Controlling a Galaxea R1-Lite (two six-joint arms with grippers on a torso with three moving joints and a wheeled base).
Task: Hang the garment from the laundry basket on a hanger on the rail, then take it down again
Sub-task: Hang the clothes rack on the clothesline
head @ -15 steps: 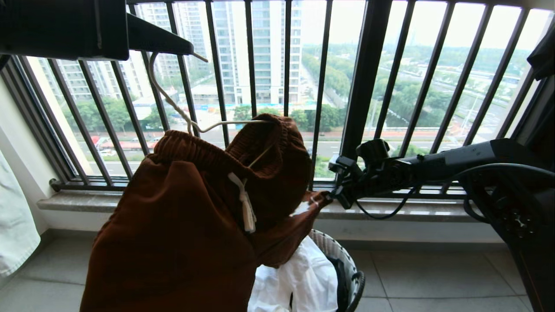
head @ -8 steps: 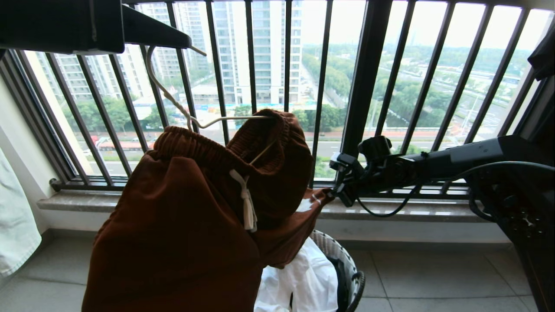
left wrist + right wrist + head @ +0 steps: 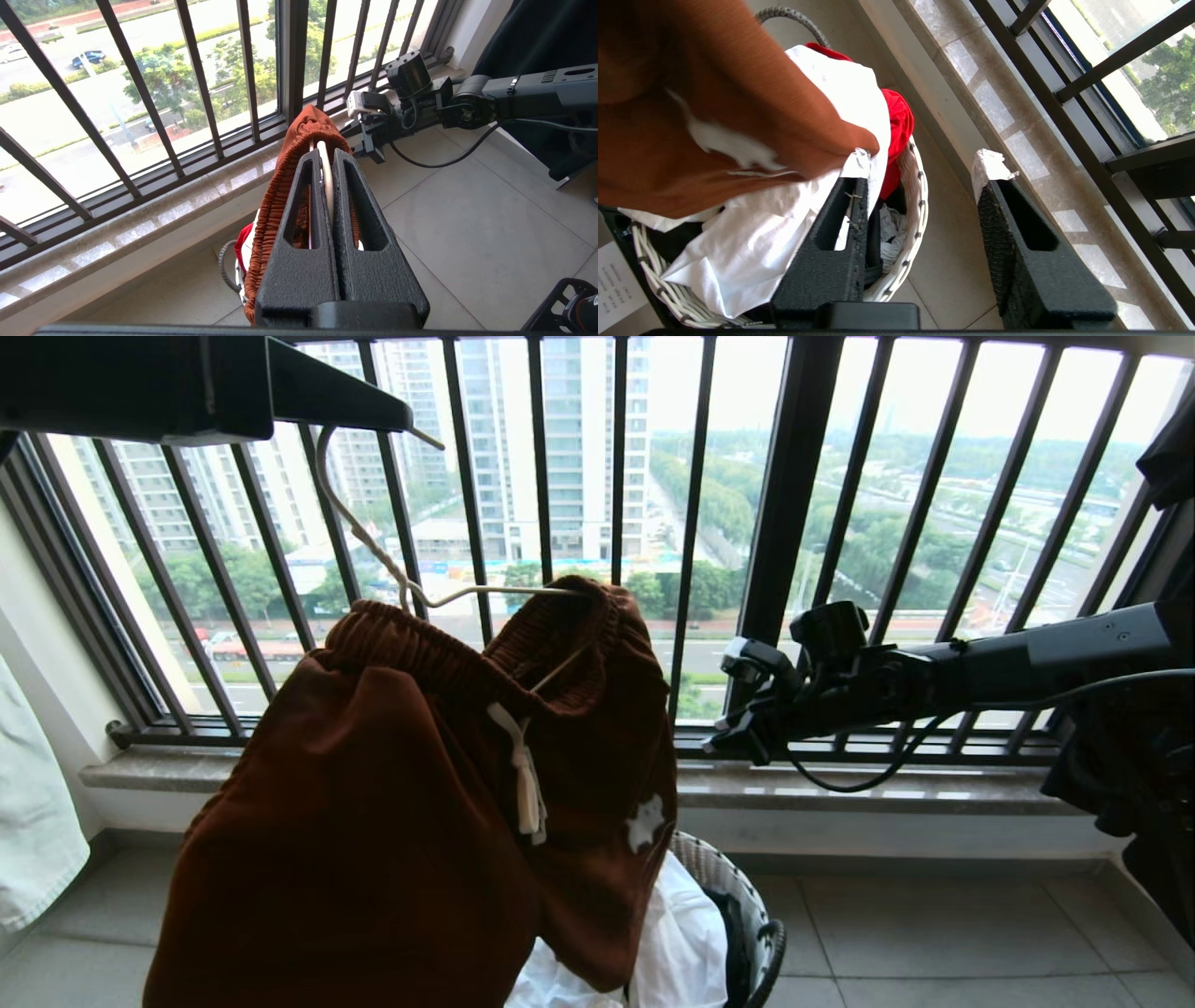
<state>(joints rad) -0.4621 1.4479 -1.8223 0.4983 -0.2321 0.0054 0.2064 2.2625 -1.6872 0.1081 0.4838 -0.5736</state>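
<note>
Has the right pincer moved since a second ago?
Yes. The right pincer has risen against the black balcony railing's bottom bar, opened and let go of the rust-brown shorts, whose leg now hangs free.

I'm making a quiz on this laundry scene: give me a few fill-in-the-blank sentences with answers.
1. The shorts hang on a thin ____ hanger.
2. The left gripper is ____ on the hanger.
3. The right gripper's fingers stand ____, holding nothing.
4. Below the shorts, the basket stands on the ____.

Missing words: white; shut; open; floor
</note>
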